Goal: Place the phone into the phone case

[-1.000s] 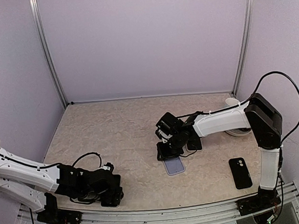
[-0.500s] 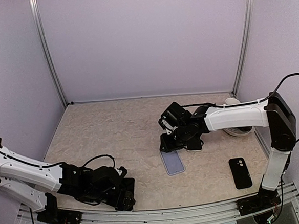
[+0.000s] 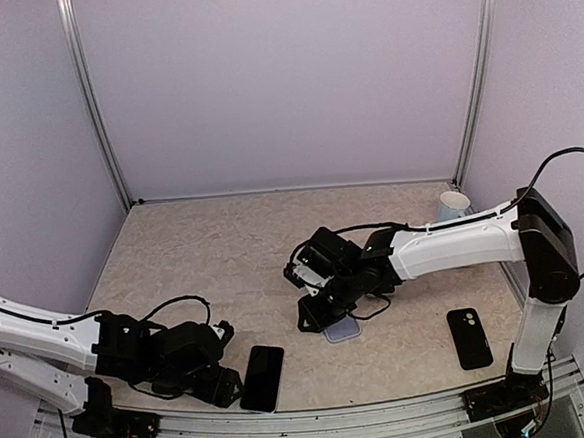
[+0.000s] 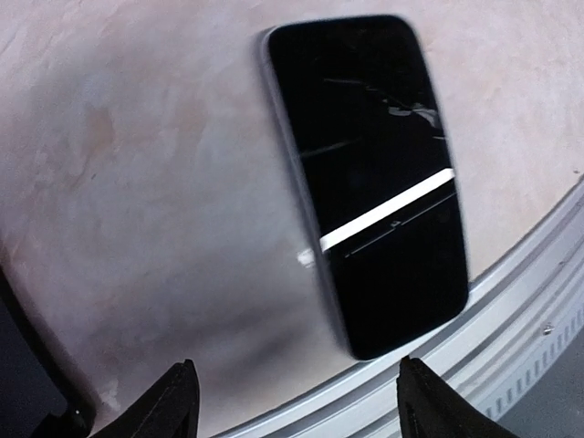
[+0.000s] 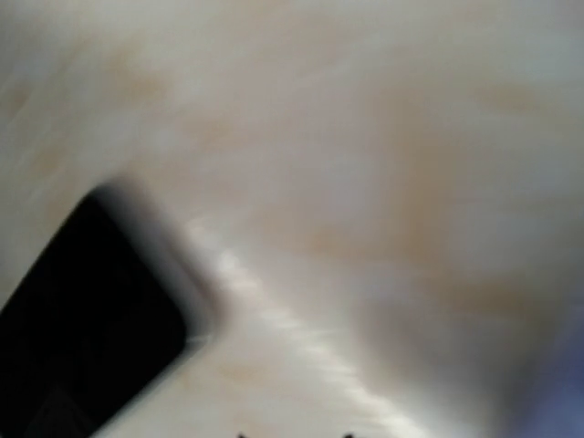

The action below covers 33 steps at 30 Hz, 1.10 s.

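The phone [image 3: 261,378] is black and lies screen up near the table's front edge; in the left wrist view the phone [image 4: 365,182] fills the upper right. My left gripper [image 3: 223,384] sits just left of it, open, with nothing between the fingers [image 4: 178,406]. The phone case [image 3: 345,328], pale and translucent, lies flat at mid-table. My right gripper [image 3: 312,320] hangs low over its left end and hides most of it. In the blurred right wrist view only the tips of the right gripper [image 5: 292,435] show, slightly apart over bare table, and the phone [image 5: 82,310] is a dark shape at the left.
A second black slab with a camera cut-out [image 3: 469,338] lies at the front right. A white cup [image 3: 453,204] stands at the back right. The metal front rail [image 3: 306,418] runs just below the phone, also seen as the rail [image 4: 511,347] in the left wrist view.
My left gripper went right, then drew back left, leaving the phone bare on the table. My right gripper swung forward and left, over the case.
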Each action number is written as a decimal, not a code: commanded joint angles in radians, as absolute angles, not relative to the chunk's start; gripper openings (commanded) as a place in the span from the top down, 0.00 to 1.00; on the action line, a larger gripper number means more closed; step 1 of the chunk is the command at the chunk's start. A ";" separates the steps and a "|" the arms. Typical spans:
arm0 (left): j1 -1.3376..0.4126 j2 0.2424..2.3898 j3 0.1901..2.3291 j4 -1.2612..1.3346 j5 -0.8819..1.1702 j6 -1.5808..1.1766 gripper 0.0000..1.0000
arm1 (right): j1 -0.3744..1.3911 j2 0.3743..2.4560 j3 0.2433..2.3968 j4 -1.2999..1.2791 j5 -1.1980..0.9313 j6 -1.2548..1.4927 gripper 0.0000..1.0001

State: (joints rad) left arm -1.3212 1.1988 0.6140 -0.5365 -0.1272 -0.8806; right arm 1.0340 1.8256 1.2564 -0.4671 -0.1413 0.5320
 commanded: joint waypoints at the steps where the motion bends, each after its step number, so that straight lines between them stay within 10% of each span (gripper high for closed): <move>1: -1.322 1.191 0.538 -0.612 -0.138 -0.972 0.28 | 1.107 1.915 1.297 -0.476 -0.234 0.491 0.79; 33: -1.338 1.810 0.908 -0.411 -0.164 -0.384 0.43 | 0.993 1.901 1.331 -0.527 -0.025 0.508 0.82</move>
